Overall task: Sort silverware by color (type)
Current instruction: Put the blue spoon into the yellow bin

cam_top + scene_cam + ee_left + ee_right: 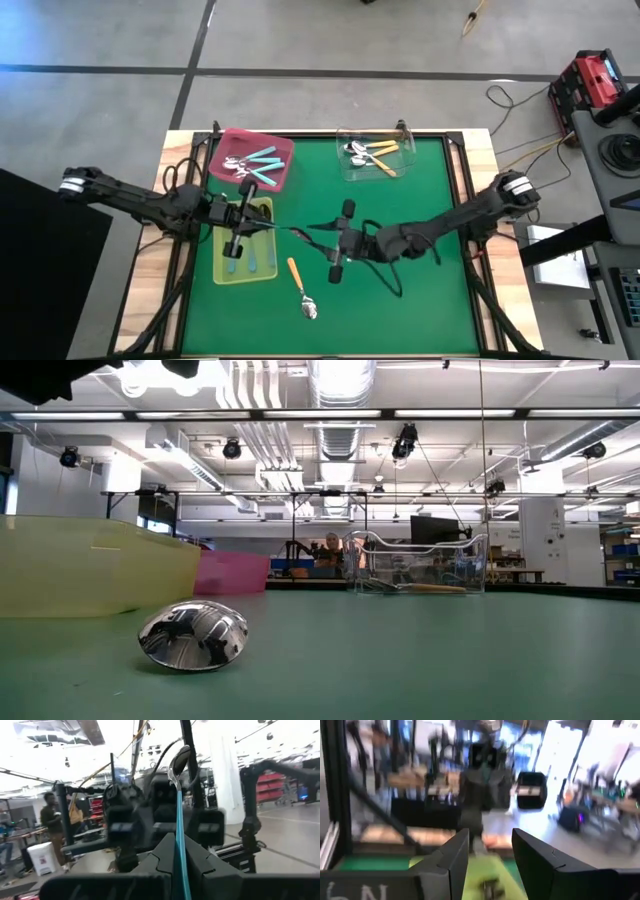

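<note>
My left gripper (pixel 262 226) hangs over the yellow-green tray (pixel 226 272), shut on a teal-handled spoon (pixel 180 835). The spoon's metal bowl (pixel 179 759) sticks out past the fingertips toward my right arm. My right gripper (pixel 322 238) hovers mid-table facing the left one. It is open (pixel 490 860), and nothing shows between its fingers. An orange-handled spoon (pixel 298 285) lies flat on the green mat, with its bowl (pixel 193 635) face down near the front edge. More spoons lie in the pink tray (pixel 281 150), the clear tray (pixel 404 158) and the yellow-green tray. My left gripper pinches the teal spoon's slim handle (pixel 180 870) between its two fingers. The spoon runs along the fingers and out past their tips, bowl end foremost. It is lifted clear above the yellow-green tray and points roughly level toward the table's right.
The pink tray stands at the far left and the clear tray at the far middle, with the yellow-green tray in front of the pink one. The green mat's right half is bare but for the clear tray. People and benches show in the room beyond the table.
</note>
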Motion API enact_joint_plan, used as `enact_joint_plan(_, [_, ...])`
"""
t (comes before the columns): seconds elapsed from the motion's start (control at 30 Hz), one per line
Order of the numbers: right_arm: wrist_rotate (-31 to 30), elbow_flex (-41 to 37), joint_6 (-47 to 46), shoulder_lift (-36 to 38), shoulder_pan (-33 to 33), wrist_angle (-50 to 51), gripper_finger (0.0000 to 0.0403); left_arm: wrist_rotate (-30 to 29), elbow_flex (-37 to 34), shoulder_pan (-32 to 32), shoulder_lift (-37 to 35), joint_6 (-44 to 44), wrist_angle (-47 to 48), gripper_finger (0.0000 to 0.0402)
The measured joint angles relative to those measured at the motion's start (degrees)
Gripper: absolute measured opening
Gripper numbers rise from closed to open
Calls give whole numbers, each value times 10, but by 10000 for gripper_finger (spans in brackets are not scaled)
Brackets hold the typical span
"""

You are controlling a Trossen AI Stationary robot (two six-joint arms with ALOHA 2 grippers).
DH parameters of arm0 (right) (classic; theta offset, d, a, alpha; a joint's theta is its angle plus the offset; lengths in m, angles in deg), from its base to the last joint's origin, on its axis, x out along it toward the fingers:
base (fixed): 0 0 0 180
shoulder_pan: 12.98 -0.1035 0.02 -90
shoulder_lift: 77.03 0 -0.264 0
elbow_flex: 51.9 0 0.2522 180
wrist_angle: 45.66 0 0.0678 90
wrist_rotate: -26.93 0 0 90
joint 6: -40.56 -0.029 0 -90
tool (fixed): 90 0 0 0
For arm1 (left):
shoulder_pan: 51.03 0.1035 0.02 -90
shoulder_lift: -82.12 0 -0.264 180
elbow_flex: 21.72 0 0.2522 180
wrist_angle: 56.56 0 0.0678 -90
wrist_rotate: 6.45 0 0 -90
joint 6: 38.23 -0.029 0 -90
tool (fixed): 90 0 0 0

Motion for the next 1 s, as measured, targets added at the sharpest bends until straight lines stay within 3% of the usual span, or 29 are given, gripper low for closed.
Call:
enact_joint_plan(0.13, [103,-44,22,-37,41,-163,138,5,0,0,11,9,-20,0])
enact_joint_plan(0.3, [206,-40,23,-84,80,-270,131,5,0,0,41,19,-58,0])
enact_joint_plan(0.73, [250,30,86,-127,85,-292,108,4,0,0,110,33,-127,0])
enact_joint_plan(1.0, [250,36,95,-126,85,-292,65,-9,0,0,125,21,-133,0])
